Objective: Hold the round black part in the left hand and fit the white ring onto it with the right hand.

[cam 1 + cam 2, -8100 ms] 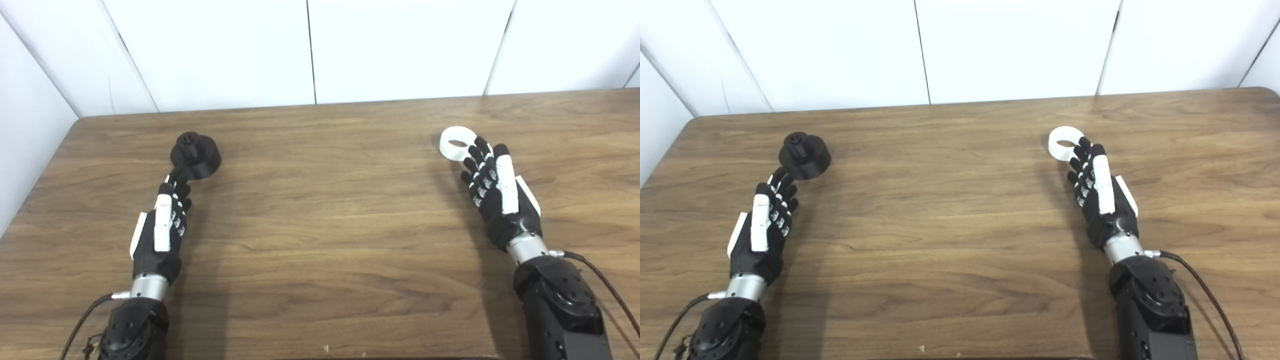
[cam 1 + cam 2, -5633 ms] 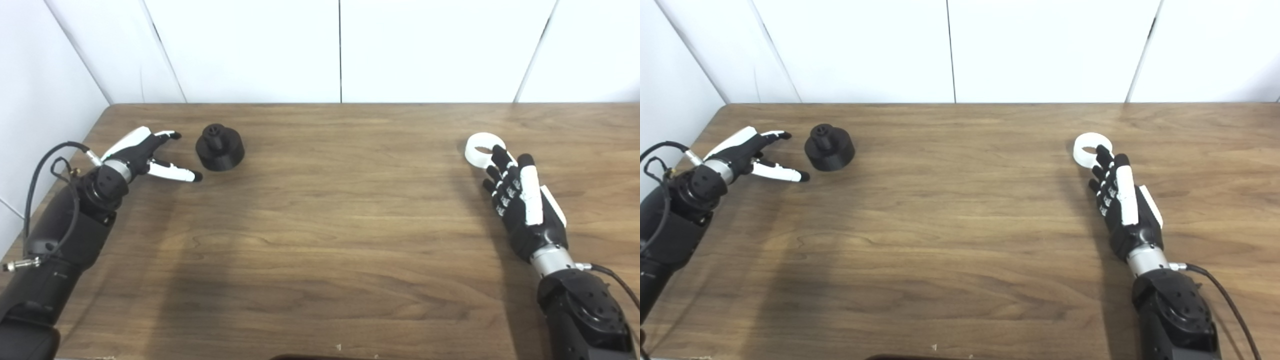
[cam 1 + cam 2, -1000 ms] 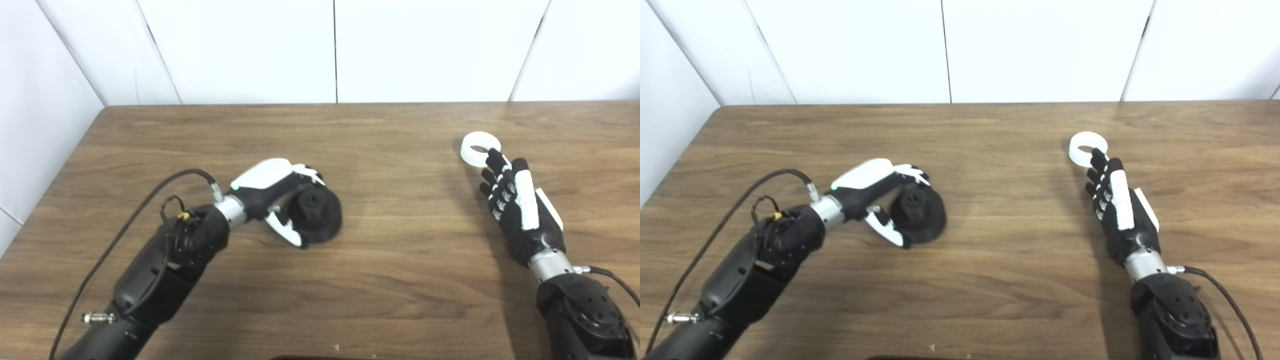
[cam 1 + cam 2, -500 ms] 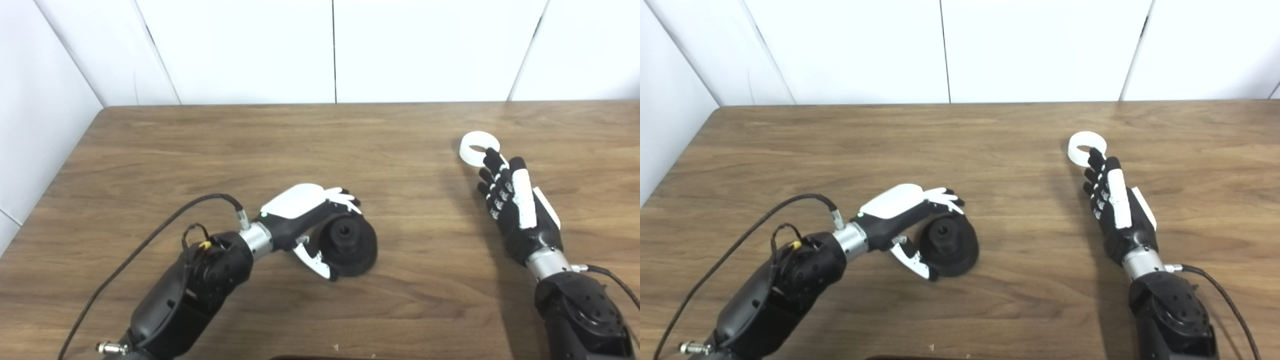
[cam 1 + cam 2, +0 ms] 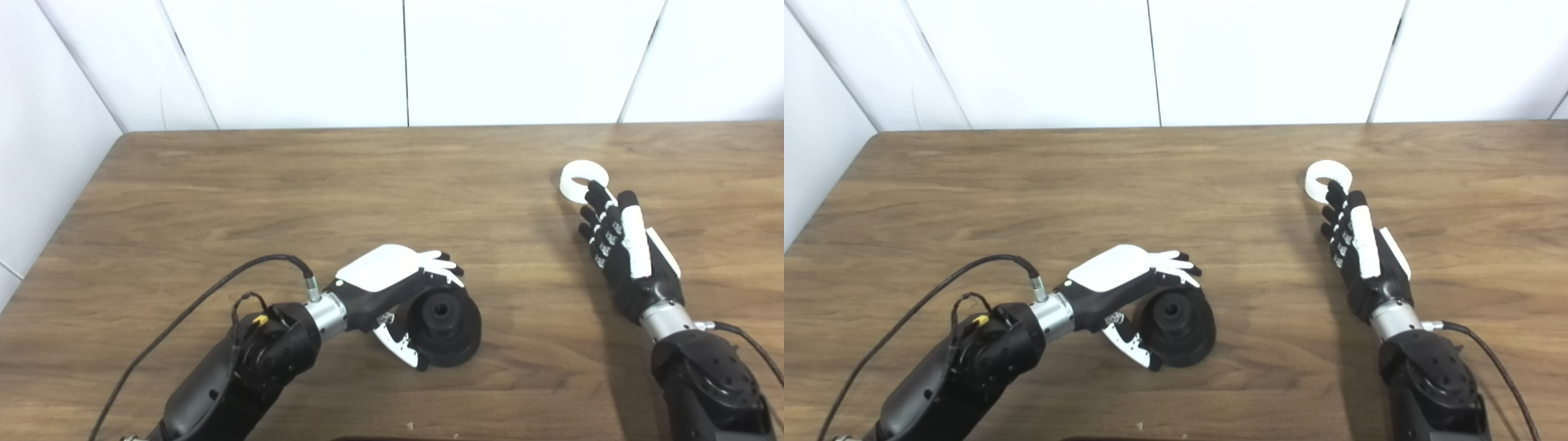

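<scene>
left hand (image 5: 398,288) gripping round black part (image 5: 444,331), right hand (image 5: 621,245) hovering near white ring (image 5: 582,177)

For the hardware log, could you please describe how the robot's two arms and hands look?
Both arms are bulky black housings ending in silver wrist collars. The left hand has a white back plate and black-and-white fingers; a black cable loops to its wrist, beside a small yellow tag. The right hand is black with white segments and a thin black wrist cable.
</scene>
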{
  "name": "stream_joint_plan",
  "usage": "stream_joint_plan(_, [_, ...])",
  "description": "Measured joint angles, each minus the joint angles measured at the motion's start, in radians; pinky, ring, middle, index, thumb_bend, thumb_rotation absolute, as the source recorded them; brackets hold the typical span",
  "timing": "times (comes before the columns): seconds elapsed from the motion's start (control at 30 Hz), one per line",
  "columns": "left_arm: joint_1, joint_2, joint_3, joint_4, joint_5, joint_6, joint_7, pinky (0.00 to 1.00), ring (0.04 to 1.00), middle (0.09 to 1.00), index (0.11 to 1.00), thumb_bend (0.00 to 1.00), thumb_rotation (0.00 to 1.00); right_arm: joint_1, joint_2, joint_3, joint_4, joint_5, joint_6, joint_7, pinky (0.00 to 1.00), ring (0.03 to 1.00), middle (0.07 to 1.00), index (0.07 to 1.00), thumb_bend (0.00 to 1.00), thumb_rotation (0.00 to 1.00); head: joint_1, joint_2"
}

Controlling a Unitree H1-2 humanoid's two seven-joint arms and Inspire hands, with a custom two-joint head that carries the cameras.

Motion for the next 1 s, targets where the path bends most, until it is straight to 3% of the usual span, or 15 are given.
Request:
stream_joint_plan(0.47, [-0.016,0.006,-0.007,-0.008,0.011,-0.017,-0.046,0.96,0.975,0.916,0.496,0.52,0.07,0.000,0.005,-0.001,-0.004,-0.004,0.004,-0.001,1.00,1.000,0.989,0.960,0.60,1.00,0.008,0.008])
stream_joint_plan(0.53, [-0.016,0.006,-0.007,-0.008,0.011,-0.017,-0.046,0.96,0.976,0.917,0.496,0.52,0.07,0.000,0.006,0.000,-0.006,-0.032,0.000,-0.016,0.94,0.970,0.953,0.922,0.61,0.85,0.005,0.009])
stream_joint_plan(0.57, [-0.016,0.006,-0.007,-0.008,0.011,-0.016,-0.047,0.96,0.978,0.919,0.496,0.52,0.07,0.000,0.006,0.005,-0.007,-0.060,-0.007,-0.026,0.85,0.920,0.921,0.892,0.61,0.71,0.005,0.009])
stream_joint_plan(0.6, [-0.016,0.006,-0.006,-0.008,0.011,-0.016,-0.048,0.96,0.980,0.921,0.496,0.52,0.07,0.000,0.001,0.021,-0.011,-0.122,-0.016,-0.046,0.80,0.892,0.902,0.871,0.62,0.63,-0.001,0.009])
stream_joint_plan(0.67, [-0.016,0.006,-0.006,-0.008,0.011,-0.016,-0.049,0.96,0.983,0.924,0.496,0.52,0.07,-0.002,-0.023,0.051,-0.017,-0.234,-0.047,-0.075,0.81,0.869,0.865,0.795,0.70,0.42,-0.005,0.006])
stream_joint_plan(0.87, [-0.017,0.008,-0.004,-0.008,0.011,-0.017,-0.050,0.96,0.977,0.923,0.496,0.52,0.07,-0.106,-0.135,0.102,-0.035,-0.478,-0.080,-0.109,0.86,0.895,0.874,0.738,0.80,0.36,-0.008,0.005])
stream_joint_plan(1.0, [-0.017,0.007,-0.004,-0.007,0.008,-0.020,-0.050,0.96,0.978,0.923,0.496,0.52,0.07,-0.188,-0.175,0.132,-0.042,-0.561,-0.078,-0.097,0.87,0.899,0.879,0.730,0.82,0.35,-0.008,0.005])
